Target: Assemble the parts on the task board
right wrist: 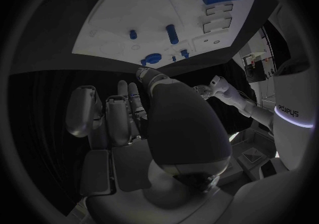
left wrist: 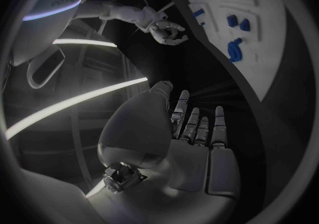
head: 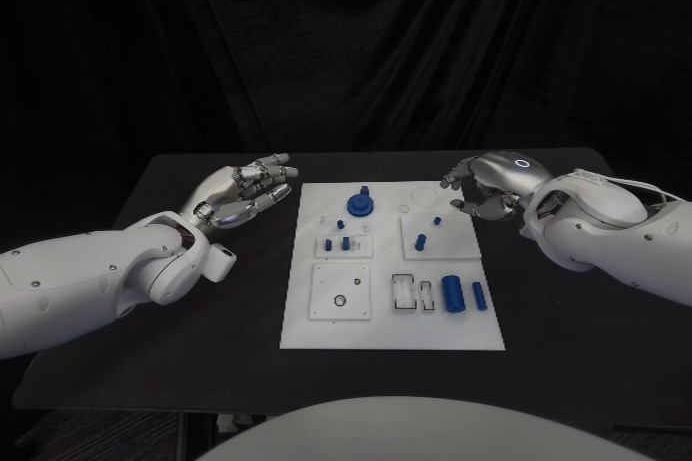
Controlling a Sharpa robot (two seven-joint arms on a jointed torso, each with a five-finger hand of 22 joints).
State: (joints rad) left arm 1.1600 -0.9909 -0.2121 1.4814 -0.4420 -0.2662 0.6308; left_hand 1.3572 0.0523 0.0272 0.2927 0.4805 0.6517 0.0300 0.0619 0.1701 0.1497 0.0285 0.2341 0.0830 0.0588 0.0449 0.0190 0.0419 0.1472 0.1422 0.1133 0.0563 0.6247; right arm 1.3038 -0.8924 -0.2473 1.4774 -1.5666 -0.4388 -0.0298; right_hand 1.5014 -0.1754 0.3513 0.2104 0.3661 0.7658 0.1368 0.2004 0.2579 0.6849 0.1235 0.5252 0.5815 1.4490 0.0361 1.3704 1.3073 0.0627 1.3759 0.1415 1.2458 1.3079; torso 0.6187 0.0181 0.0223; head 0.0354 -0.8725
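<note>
Both hands moved empty beside the board.
The left hand (head: 248, 193) and right hand (head: 488, 188) flanked the board's (head: 325, 331) far corners, fingers loosely apart, ready to reach the blue parts (head: 451, 292).

Dim throughout, backdrop nearly black. Brightest in the head view on the white task board (head: 392, 326), evenly lit from above, only faint shadows beside the blue parts (head: 451, 292). Black table (head: 216, 311) barely distinct from the dark surround. Soft sheen on the left robot hand (head: 248, 193) and right robot hand (head: 483, 189). Strong fisheye bending in both wrist views, dark vignette round each circle, bright light strips streaking the left wrist view, nearest surfaces slightly soft.
</note>
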